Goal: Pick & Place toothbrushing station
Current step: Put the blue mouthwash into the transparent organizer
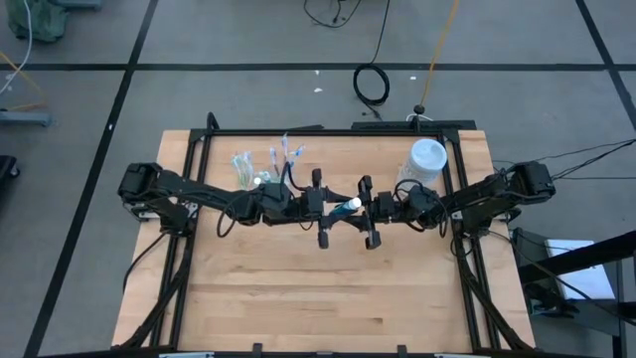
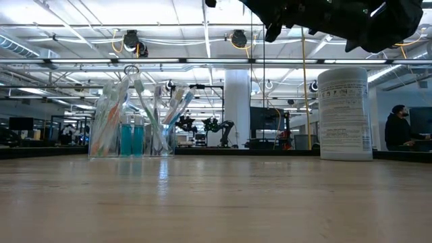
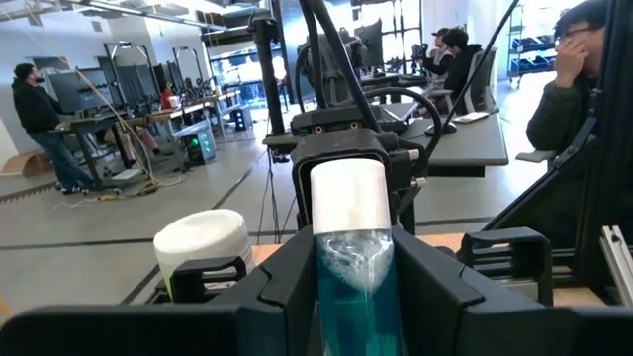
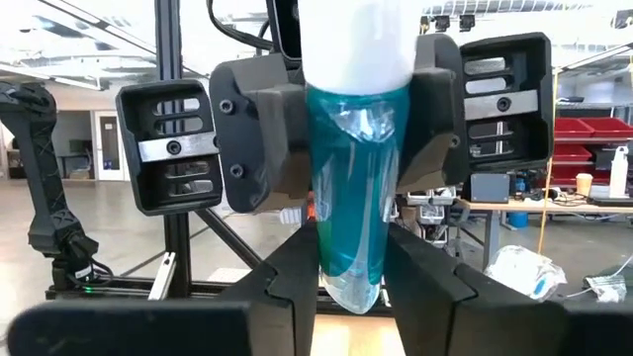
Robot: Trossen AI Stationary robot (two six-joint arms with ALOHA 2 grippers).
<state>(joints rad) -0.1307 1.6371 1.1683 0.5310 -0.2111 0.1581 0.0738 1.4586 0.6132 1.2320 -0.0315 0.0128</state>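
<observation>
A grey concrete floor crossed by dark tape lines is seen around the light wooden table. White ceiling beams, a white round column and desks with seated people are shown beyond.

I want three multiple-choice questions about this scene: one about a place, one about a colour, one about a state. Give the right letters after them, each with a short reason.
1. Where does the white container stand?
A. by the right arm
B. by the left arm
C. on the floor

2. What colour is the body of the tube?
A. pink
B. teal-blue
C. yellow

3. In what state is the tube?
A. lying on the table
B. standing in the cup
C. held in the air between both grippers

Answers:
1 A, the high view shows it at the far right of the table.
2 B, both wrist views show teal-blue under a white cap.
3 C, the fingers of the right gripper press on it and those of the left gripper are part open around it.
</observation>
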